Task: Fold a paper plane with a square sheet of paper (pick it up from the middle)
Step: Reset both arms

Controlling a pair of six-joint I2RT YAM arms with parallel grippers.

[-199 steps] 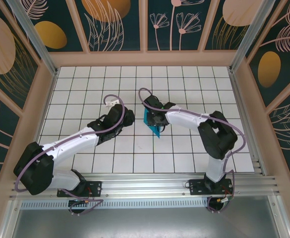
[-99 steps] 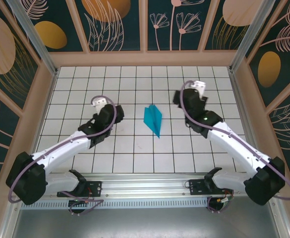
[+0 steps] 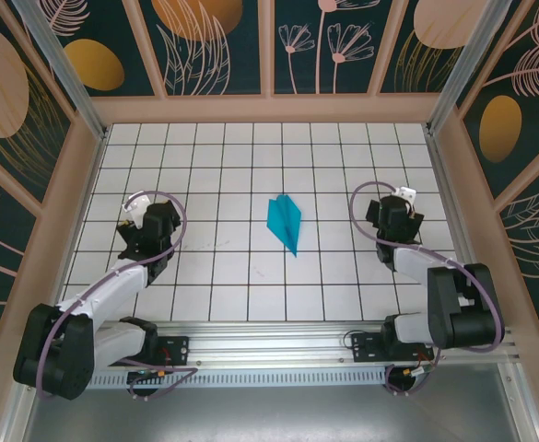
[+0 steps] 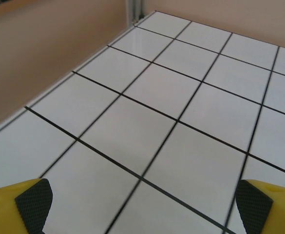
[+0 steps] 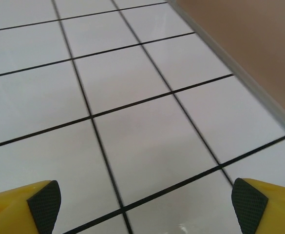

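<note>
Presently, the paper plane [image 3: 286, 221] lies on the white grid-tiled table [image 3: 343, 276], about mid-table, between my two grippers and well apart from both. My left gripper [image 4: 142, 202] sits over the left part of the table, near the tan side wall [image 4: 45, 48]. Its jaws stand wide apart: the yellow fingers [image 4: 15, 204] with their black pads sit at the two lower corners of the left wrist view, with bare tile between them and nothing held. My right gripper [image 5: 147, 202] sits over the right part of the table beside the opposite wall [image 5: 249, 44]. Its jaws are likewise spread wide and grip nothing, and bare tile shows between its pads [image 5: 44, 200]. From the top view, neither gripper touches the plane. The plane is a slim, pointed dart of matte teal-blue paper, with a crease running down its centre; one side of the crease reads slightly darker than the other. Its broad end lies toward the far side of the table, and its sharp tip points toward the near edge, where my bases are bolted. Its long axis runs far to near, leaning slightly to my right at the tip.
</note>
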